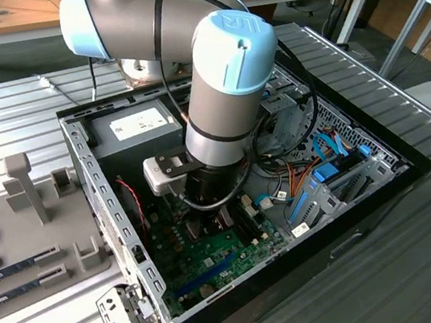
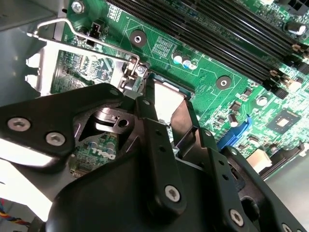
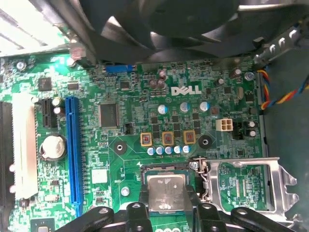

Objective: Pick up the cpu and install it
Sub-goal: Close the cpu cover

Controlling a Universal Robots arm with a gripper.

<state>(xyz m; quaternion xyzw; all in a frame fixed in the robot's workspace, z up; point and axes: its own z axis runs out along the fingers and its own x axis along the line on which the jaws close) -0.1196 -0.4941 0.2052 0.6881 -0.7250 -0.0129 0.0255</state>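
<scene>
While the arm reaches down into the open computer case, the gripper sits right over the green board. Its black fingers stand on two sides of the cpu, close against its edges, but I cannot tell if they squeeze it. The cpu lies flat in its socket on the board. Just beside it, the silver metal socket cover lies flipped open.
</scene>
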